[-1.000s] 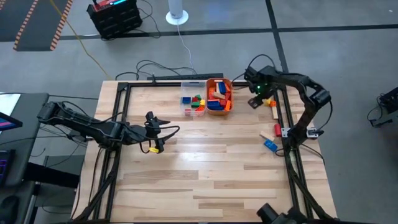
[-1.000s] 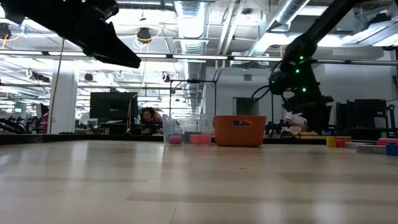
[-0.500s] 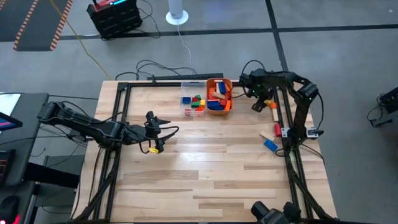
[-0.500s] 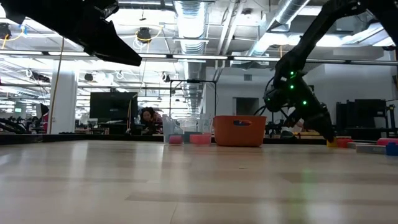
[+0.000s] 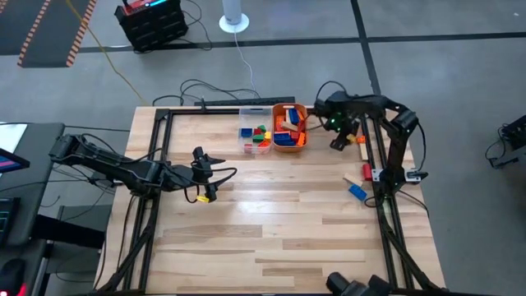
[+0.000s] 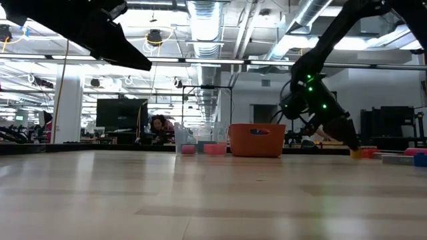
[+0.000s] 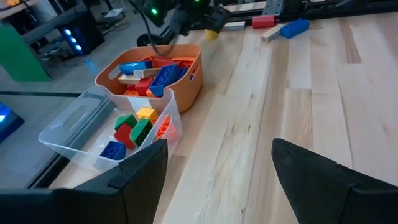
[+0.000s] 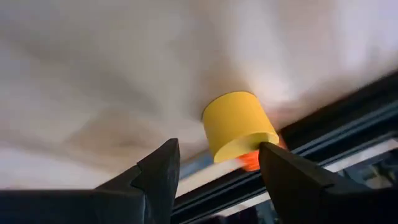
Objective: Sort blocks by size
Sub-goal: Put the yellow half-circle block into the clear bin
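Note:
A yellow round block (image 8: 239,124) stands on the table near its far right edge, with an orange block (image 8: 252,160) just behind it; both show in the high view (image 5: 356,136). My right gripper (image 8: 217,165) is open, low over the table, its fingers on either side of the yellow block's near face without touching it; it also shows in the high view (image 5: 338,141). My left gripper (image 5: 205,186) is open and empty over the table's left middle. Several blocks fill the clear tub (image 5: 255,138) and the orange tub (image 5: 289,125).
A wood bar (image 5: 366,171), a blue block (image 5: 356,191) and a red block (image 7: 263,20) lie loose by the right frame rail (image 5: 380,177). The two tubs stand side by side at the far middle. Bare table lies in the near half.
My right gripper has come down toward the table and tipped to a slant, pointing at the yellow block by the right rail; its arm has folded in toward the table's left. My left arm has kept still.

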### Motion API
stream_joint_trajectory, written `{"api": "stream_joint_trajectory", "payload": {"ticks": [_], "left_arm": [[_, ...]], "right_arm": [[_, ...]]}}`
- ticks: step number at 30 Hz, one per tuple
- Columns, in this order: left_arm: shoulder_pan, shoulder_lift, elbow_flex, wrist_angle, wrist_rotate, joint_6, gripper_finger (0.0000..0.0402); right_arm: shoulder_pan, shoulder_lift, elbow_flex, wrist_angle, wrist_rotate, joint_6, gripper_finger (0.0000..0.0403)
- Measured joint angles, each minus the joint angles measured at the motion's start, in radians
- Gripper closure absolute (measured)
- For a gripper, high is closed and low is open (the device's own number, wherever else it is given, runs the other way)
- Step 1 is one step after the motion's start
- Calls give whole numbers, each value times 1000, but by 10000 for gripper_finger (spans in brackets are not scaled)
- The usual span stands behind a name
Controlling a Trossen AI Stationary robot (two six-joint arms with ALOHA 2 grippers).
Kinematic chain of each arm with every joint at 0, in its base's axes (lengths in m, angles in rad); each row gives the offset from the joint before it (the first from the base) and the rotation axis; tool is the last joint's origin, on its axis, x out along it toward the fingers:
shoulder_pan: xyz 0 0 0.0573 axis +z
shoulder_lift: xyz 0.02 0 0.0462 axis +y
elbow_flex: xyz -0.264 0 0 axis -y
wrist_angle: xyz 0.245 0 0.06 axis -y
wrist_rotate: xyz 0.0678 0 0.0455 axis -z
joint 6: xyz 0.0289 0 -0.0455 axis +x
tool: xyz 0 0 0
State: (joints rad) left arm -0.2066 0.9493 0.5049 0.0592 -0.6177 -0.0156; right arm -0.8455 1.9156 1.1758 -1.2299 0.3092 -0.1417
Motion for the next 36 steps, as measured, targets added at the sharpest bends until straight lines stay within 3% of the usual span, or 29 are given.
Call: {"api": "stream_joint_trajectory", "payload": {"ticks": [9,12,21,29,36], "left_arm": [[0,0,0,1,-26,11,121],[0,0,0,0,-26,10,121],[0,0,0,-26,-25,-23,121],[0,0,0,-46,-25,-27,121],[0,0,0,-47,-25,-17,121]], "right_arm": [[264,-145,-2,-41,-72,86,158],[303,-204,-2,-24,-72,101,158],[208,-232,-29,112,-49,165,158],[107,-176,-37,100,-48,357,158],[102,-176,-43,86,-106,373,158]]}}
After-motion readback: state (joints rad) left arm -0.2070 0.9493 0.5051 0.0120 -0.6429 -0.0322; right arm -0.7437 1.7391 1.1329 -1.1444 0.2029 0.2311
